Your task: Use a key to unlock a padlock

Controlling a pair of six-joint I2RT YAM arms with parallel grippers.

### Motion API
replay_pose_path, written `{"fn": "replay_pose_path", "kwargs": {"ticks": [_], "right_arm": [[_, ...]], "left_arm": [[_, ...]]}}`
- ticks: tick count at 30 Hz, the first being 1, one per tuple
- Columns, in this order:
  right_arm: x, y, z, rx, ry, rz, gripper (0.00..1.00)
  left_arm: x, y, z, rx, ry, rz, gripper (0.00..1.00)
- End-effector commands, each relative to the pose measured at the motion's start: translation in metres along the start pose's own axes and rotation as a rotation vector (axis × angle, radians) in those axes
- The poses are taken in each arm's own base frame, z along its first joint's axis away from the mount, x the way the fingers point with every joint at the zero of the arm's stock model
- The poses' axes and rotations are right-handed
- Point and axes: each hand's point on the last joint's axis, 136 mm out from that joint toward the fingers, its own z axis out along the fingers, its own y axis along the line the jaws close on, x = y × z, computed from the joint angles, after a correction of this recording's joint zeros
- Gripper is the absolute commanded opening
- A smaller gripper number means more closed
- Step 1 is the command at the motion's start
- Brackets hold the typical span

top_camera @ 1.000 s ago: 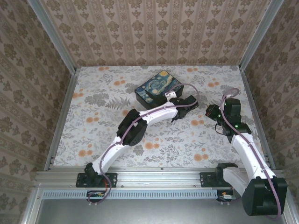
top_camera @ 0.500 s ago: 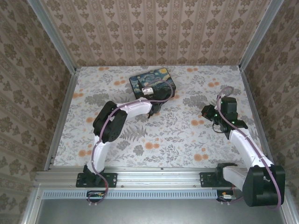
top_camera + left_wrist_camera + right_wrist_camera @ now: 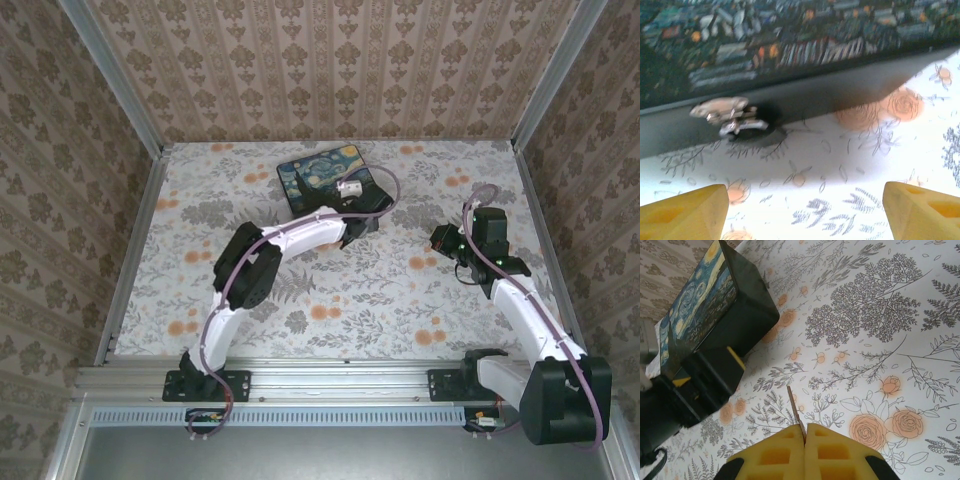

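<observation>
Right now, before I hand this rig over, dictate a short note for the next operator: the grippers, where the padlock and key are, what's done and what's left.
Left gripper: jaws wide open, empty, facing the front wall of the painted box.
Right gripper: jaws shut on the key, its blade sticking out ahead, over the floral table and apart from the box.
Padlock: at the box's front wall, low by the table. It is too blurred to tell the shackle's state.
Done: the key is in hand.
Left: probably steady the padlock with the left gripper, bring the key over, insert it and turn.
</observation>
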Motion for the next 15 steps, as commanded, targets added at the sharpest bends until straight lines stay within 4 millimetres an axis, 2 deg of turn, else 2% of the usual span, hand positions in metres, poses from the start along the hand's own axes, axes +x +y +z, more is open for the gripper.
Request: {"fn": "replay_pose_path", "kwargs": {"ticks": [1, 15], "right_arm": [[-0.005, 0.012, -0.004, -0.033, 0.005, -0.035, 0.00], [-0.006, 0.011, 0.007, -0.042, 0.013, -0.036, 0.00]], "left_arm": [[0.005, 0.027, 0.019, -0.154, 0.036, -0.002, 0.81], [-0.009, 0.042, 0.055, -0.199, 0.043, -0.035, 0.76]]}}
